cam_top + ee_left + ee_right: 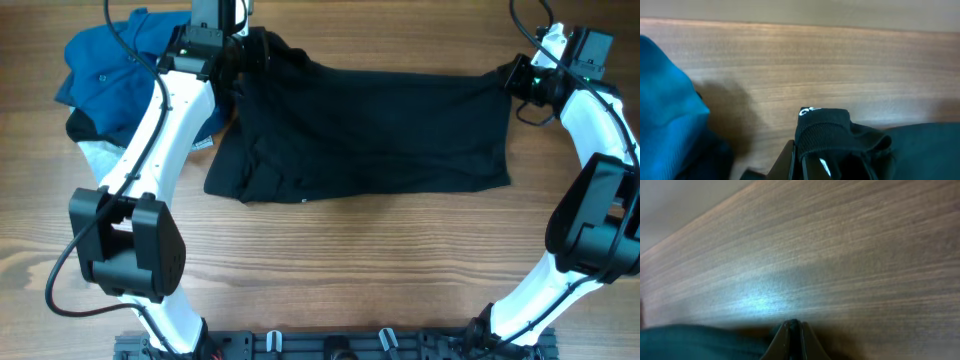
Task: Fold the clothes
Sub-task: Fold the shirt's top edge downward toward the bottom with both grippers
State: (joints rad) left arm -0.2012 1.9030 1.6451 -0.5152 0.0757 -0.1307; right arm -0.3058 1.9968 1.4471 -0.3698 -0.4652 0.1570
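Left arm (165, 120) hides parts of the blue garment (100, 62) and black garment (380, 130).

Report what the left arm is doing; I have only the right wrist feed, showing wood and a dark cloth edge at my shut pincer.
Observer: Overhead, the left pincer grips the far left corner of the black garment.
Operator: Describe how it lies.
Observer: Spread across the table between both arms, its near left edge rumpled.
Operator: List anything else nearby.
Observer: A blue garment is heaped left of the left arm, with white cloth showing at its near edge.
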